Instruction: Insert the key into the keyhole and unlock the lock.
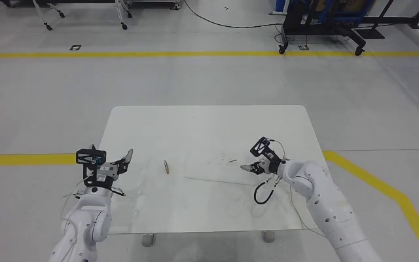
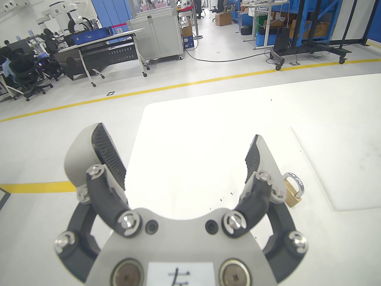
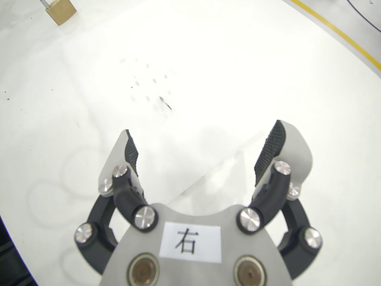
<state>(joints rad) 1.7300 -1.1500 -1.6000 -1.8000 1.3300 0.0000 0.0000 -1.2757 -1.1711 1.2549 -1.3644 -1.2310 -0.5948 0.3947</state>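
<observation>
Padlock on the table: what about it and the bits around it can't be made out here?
- Keyhole: too small on the padlock in the top view; in the left wrist view a finger of the left gripper covers part of its body.
- Possible key: a thin dark sliver in the right wrist view, too small to confirm.

matt brass lock (image 3: 62, 11), glossy white table (image 1: 196, 124).

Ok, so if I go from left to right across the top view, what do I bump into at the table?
Left hand, open → padlock → small key → right hand, open.
</observation>
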